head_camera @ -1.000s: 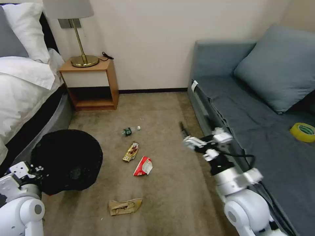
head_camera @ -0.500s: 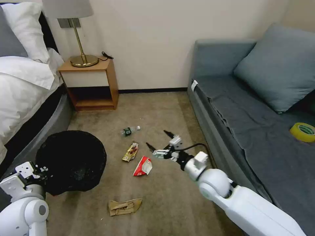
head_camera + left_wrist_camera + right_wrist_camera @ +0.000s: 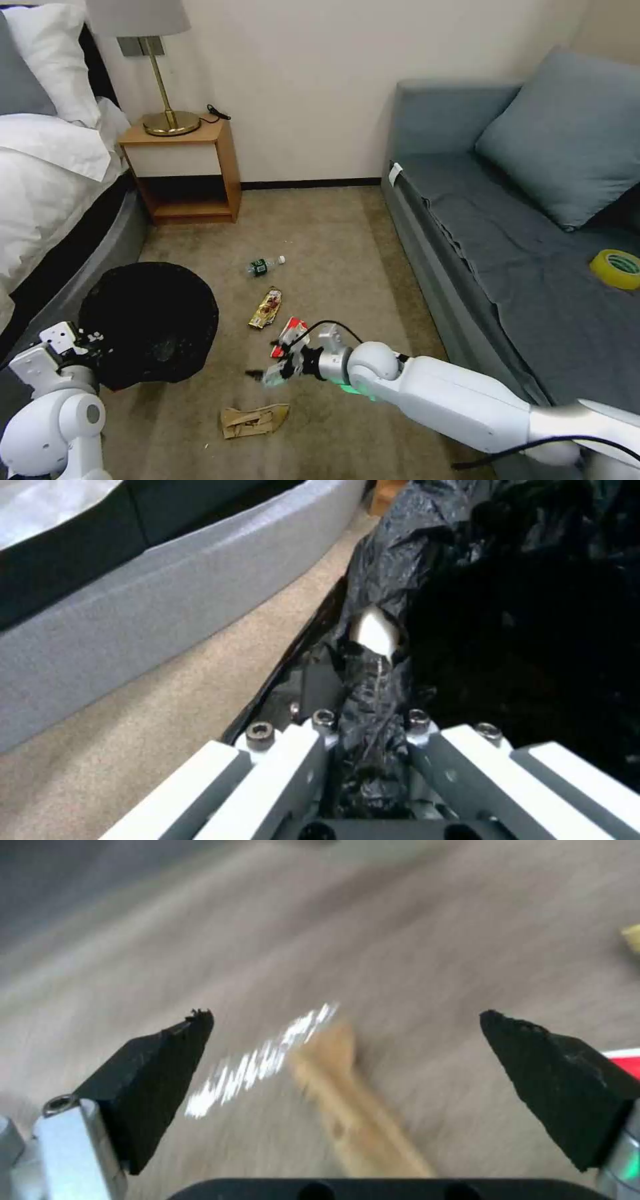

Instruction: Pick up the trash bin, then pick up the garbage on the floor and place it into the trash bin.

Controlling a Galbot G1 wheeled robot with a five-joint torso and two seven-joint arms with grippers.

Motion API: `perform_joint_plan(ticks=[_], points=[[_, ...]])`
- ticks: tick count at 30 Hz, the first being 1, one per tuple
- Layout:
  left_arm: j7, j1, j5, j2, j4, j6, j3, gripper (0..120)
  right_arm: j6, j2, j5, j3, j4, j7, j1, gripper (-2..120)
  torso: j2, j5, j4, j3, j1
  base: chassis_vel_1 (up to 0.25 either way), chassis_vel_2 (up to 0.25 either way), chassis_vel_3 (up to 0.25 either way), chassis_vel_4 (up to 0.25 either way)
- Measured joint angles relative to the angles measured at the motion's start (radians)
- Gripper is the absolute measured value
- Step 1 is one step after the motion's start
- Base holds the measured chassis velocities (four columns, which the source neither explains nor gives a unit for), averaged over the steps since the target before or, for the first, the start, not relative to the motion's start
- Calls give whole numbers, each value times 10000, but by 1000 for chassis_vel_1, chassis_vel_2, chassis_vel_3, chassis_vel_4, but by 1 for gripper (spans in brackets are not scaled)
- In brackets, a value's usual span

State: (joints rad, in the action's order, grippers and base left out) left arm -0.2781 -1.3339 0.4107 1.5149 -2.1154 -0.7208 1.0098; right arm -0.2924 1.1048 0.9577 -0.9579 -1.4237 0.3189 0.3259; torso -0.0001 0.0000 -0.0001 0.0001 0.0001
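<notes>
Carpet floor scene, bed to one side, grey sofa to the other. Left end effector [image 3: 83, 347] clamped on the rim of the trash bin [image 3: 150, 323], its fingers [image 3: 293, 770] pinching the crinkly black bag liner; a spot of white rim [image 3: 375, 632] shows through just ahead of them. Bin is tilted, mouth facing up and toward the room, close to the bed base [image 3: 133, 625].

Right end effector [image 3: 270, 360] reaches low over the carpet [image 3: 333, 233], black fingertips [image 3: 167, 1055] spread wide apart, nothing between them but floor. Crumpled brown paper bag [image 3: 255, 420] lies just below and ahead of it; in the right wrist view the brown paper bag [image 3: 353, 1100] appears blurred between the two tips. Red-and-white wrapper [image 3: 291, 331] is just behind the right end effector, partly covered by the wrist. Gold snack wrapper [image 3: 266, 308] sits a little beyond that, and the small green-labelled bottle [image 3: 265, 265] farther still, well apart from both end effectors.
</notes>
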Motion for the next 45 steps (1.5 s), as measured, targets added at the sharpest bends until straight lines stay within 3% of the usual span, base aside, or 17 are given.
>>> perform_joint_plan(ticks=[3, 13, 38, 43, 45], points=[[-7, -15, -9, 28, 2, 14, 71, 2, 24, 638, -342, -1200, 904, 868, -748, 100, 0, -1, 3, 0, 0, 0, 0, 0, 0], [8, -114, -15, 97, -55, 72, 196, 2, 462, 1968, -604, -2193, 2683, 1009, -663, 100, 0, -1, 2, -1, -1, 0, 0, 0, 0], [119, -378, -326, 325, -286, 290, 94, 2, 1941, 2773, -2482, -2055, 5324, 1161, 508, 100, 0, 0, 1, -1, -1, 0, 0, 0, 0], [128, -359, -342, 320, -222, 302, 104, 2, 2096, 2768, -2548, -1991, 5331, 1150, 598, 88, 0, 0, 1, -1, -1, 0, 0, 0, 0], [133, -336, -368, 325, -183, 319, 81, 2, 2181, 2756, -2540, -1955, 5318, 1141, 631, 79, 1, 0, 1, -1, -1, 0, 0, 0, 0]])
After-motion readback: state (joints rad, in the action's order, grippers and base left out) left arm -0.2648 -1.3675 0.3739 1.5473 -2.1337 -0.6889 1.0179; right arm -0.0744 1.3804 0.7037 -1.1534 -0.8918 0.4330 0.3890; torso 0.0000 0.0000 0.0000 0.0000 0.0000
